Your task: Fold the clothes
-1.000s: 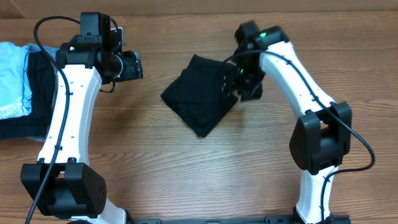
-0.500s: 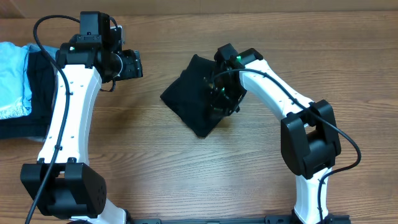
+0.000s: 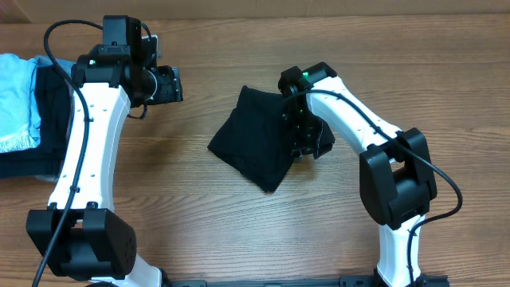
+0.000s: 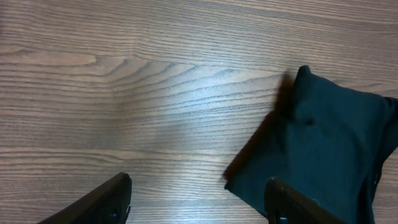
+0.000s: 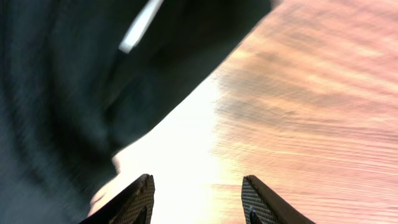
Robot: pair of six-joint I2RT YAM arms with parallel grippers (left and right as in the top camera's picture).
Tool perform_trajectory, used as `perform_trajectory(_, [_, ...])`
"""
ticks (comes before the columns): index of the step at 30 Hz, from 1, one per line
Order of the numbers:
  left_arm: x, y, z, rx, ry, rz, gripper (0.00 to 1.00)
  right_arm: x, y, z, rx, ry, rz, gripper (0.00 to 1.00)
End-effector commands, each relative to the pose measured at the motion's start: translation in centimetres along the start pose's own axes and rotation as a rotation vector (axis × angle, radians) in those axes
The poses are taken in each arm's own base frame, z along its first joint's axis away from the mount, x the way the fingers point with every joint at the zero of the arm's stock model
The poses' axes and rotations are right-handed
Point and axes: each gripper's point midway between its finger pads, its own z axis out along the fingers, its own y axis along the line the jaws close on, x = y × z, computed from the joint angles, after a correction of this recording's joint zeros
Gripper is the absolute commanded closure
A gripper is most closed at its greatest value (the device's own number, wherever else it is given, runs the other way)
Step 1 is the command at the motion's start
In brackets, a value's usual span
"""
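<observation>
The black garment [image 3: 256, 137] lies folded into a compact diamond-shaped bundle in the middle of the wooden table. It also shows at the right of the left wrist view [image 4: 323, 149] and fills the left of the right wrist view [image 5: 56, 81], where its small white tag [image 5: 140, 25] shows. My right gripper [image 3: 309, 142] is at the bundle's right edge, open, with bare table between its fingers [image 5: 198, 199]. My left gripper [image 3: 169, 84] is open and empty, up and to the left of the bundle, with its fingers over bare wood [image 4: 198, 199].
A light-blue folded garment [image 3: 17, 100] lies on a dark folded piece [image 3: 48, 112] at the table's left edge, behind my left arm.
My right gripper moved from on top of the bundle back to its right edge. The bundle shifted slightly down and right. My left arm has not moved.
</observation>
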Motion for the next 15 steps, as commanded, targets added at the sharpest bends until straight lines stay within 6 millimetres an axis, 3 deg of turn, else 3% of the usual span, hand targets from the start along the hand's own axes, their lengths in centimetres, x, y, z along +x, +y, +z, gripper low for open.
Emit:
perform_trajectory(1, [-0.1,-2.0,-0.2,0.073,-0.011,0.089,0.29,-0.9,-0.9,-2.2,0.033,-0.095,0.058,0.51])
perform_trajectory(2, [-0.2,-2.8,-0.2,0.098,-0.021,0.123,0.29,-1.1,-0.5,-3.5,0.008,-0.134,0.055,0.51])
perform_trajectory(4, [-0.9,-5.8,-0.3,0.169,-0.072,0.258,0.31,-1.7,2.3,-8.9,-0.165,-0.325,-0.032,0.54])
perform_trajectory(5, [-1.3,-7.6,-0.3,0.193,-0.105,0.333,0.30,-1.8,4.1,-11.6,-0.268,-0.422,-0.100,0.68])
perform_trajectory(6, [-1.6,-9.4,0.3,0.213,-0.130,0.391,0.30,-2.0,5.0,-13.8,-0.321,-0.505,-0.135,0.91])
perform_trajectory(7, [-1.6,-10.8,1.7,0.233,-0.127,0.407,0.30,-2.2,5.6,-14.4,-0.324,-0.540,-0.156,0.96])
perform_trajectory(10, [0.0,-12.7,5.5,0.270,-0.046,0.413,0.30,-2.3,7.8,-12.8,-0.331,-0.538,-0.211,0.96])
perform_trajectory(15, [5.0,-14.9,12.8,0.297,0.154,0.447,0.29,-2.3,11.6,-7.5,-0.353,-0.521,-0.256,0.96])
